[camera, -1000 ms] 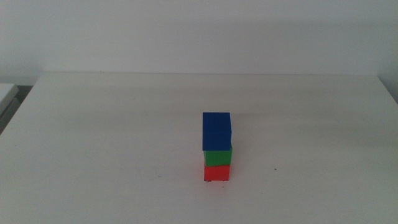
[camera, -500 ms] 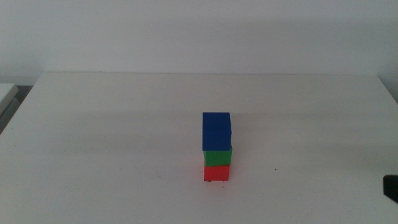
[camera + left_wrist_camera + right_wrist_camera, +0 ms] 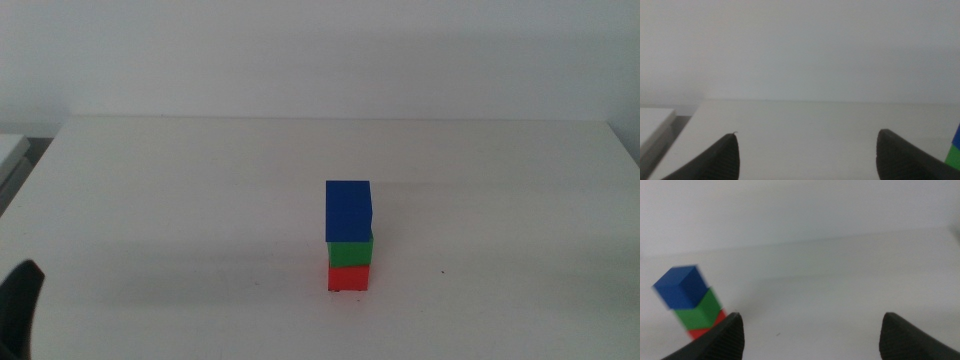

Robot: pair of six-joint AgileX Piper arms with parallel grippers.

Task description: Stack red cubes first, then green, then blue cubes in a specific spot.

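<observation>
You are looking at a finished column: the red cube (image 3: 348, 278) is sitting on the white worktop (image 3: 180, 190), the green cube (image 3: 350, 251) on it, and the blue cube (image 3: 348, 210) on top, overhanging slightly. The left gripper (image 3: 807, 150) is standing with fingers spread and empty at the near left corner, the column well off to its right. The right gripper (image 3: 810, 330) (out of the middle view) is equally released, the stack lying ahead toward its left finger (image 3: 720, 339). Neither is touching a cube.
</observation>
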